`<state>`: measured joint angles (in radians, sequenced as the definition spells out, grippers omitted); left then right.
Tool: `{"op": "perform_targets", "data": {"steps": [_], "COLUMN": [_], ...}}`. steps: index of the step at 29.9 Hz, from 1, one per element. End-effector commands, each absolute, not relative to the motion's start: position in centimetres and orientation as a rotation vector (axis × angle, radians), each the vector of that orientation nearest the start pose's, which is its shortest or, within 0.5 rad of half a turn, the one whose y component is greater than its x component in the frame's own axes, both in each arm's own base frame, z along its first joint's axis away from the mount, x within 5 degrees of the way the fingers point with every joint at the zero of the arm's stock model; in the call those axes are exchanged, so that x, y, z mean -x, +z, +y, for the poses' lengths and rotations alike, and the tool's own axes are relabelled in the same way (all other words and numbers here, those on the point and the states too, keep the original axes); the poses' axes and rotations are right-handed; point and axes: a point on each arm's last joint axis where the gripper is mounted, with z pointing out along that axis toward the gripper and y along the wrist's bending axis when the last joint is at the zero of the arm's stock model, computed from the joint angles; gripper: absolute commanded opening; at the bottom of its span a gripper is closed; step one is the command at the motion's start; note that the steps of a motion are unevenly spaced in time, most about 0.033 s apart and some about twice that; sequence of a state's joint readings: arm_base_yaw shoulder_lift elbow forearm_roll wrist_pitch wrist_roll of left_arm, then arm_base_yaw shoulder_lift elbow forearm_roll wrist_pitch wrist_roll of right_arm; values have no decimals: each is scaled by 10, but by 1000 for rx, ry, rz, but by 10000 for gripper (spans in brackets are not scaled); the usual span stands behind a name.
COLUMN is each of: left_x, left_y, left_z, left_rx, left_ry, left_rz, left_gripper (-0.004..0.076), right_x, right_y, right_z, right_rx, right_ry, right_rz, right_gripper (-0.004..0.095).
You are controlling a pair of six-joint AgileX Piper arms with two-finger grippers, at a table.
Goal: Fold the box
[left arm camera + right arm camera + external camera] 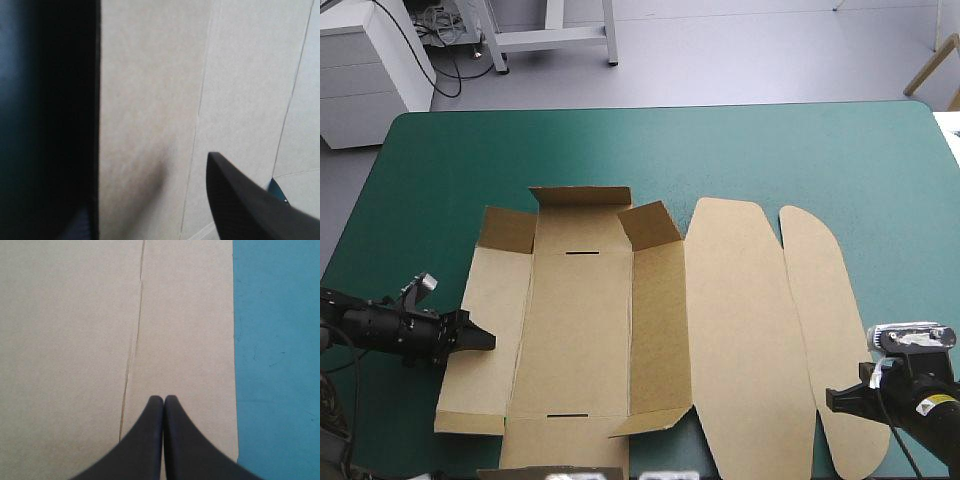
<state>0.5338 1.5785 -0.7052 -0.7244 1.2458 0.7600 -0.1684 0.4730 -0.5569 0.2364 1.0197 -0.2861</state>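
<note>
Table (800, 150), teal-green cover: the box (580, 340) lies on its near half, left of centre, as a cut brown sheet, mostly flat. No tray is formed yet, so it holds nothing, and nothing lies on its panels. The lid panel (740, 330) and its rounded outer flap (830, 340) are spread flat to the right. At the far end the end flap (580, 197) and the corner flaps (650, 225) stand partly raised; I read these as walls begun. Your left gripper (480, 340) sits low at the sheet's left side panel with its fingers parted, gripping nothing, and is probably placed to lift that wall. Your right gripper (163, 397), fingers pressed together in a point and holding nothing, is over the outer flap's near end by the board's edge. It is waiting above the sheet.
</note>
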Motion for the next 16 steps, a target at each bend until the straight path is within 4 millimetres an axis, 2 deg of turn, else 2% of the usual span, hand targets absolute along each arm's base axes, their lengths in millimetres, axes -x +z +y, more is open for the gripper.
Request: {"op": "perform_targets", "data": {"steps": [1, 10, 16], "left_x": [-197, -193, -184], "left_y": [173, 171, 172], "left_z": [50, 51, 45], "left_rx": [193, 196, 178], "left_ry": [-1209, -1186, -1188], "left_rz": [2978, 3022, 3022], "left_gripper": [380, 365, 346], "right_x": [-75, -75, -75], "right_y": [294, 294, 294], "right_z": [6, 6, 6], "right_rx": [75, 75, 72], "right_ry": [80, 80, 79], "right_rz": [2315, 2315, 2316], "right_gripper": [-20, -20, -19]}}
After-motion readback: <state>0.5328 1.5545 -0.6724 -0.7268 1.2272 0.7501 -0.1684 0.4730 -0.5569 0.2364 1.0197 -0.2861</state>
